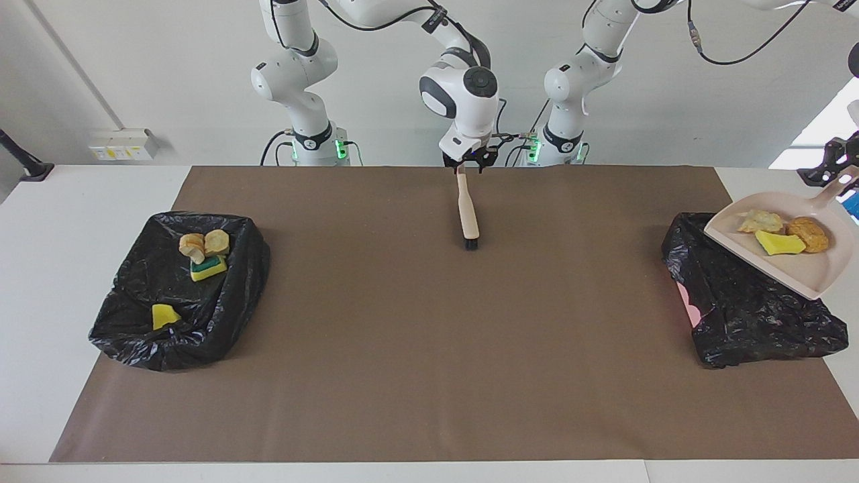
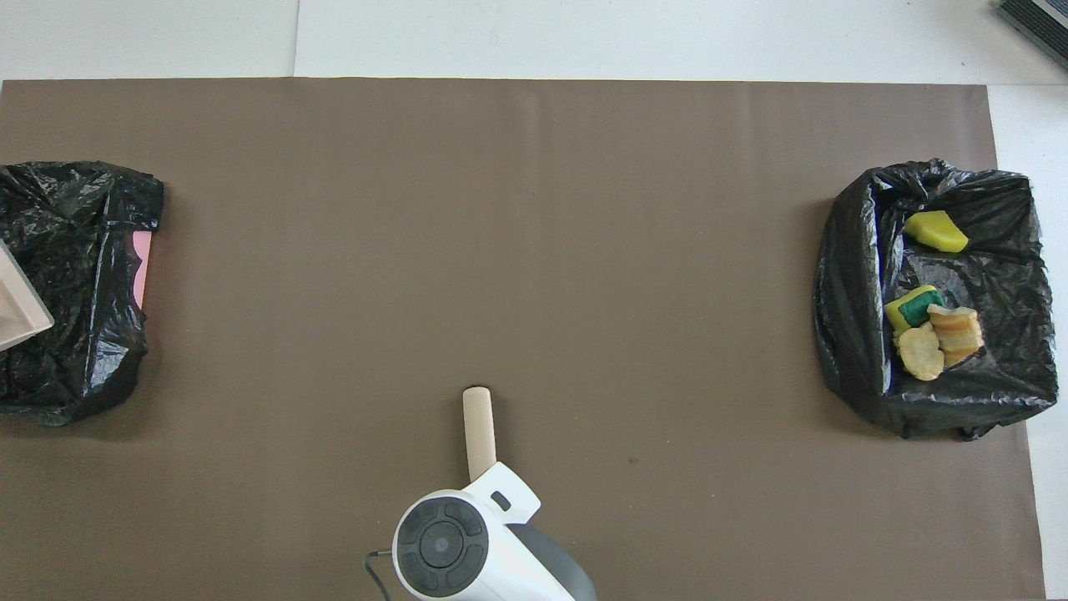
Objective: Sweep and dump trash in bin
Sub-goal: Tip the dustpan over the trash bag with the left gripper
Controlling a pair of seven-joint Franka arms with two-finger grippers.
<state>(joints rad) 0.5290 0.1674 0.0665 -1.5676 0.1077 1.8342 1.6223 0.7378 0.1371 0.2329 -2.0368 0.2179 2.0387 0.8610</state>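
Left gripper [image 1: 829, 176], over the left arm's end of the table, is clamped on the handle of the pale pink dustpan [image 1: 798, 272], held up over the black-bagged bin [image 1: 751, 315] at that end. In the pan: 3 trash scraps, a pale crumbly lump [image 1: 760, 221], a yellow sponge chunk [image 1: 778, 243] and a round tan pastry piece [image 1: 808, 233]. Right gripper [image 1: 468, 163] sits at the handle top of the beige brush [image 1: 467, 215], mid-table close to the robots; brush stands bristles-down on the brown mat [image 1: 429, 335]. Can't tell if its fingers grip or have let go. The bagged bin [image 2: 851, 334] at the right arm's end has 4 scraps inside: yellow sponge wedge [image 2: 935, 231], green-yellow sponge [image 2: 914, 306], 2 tan bread lumps [image 2: 939, 338] touching it.
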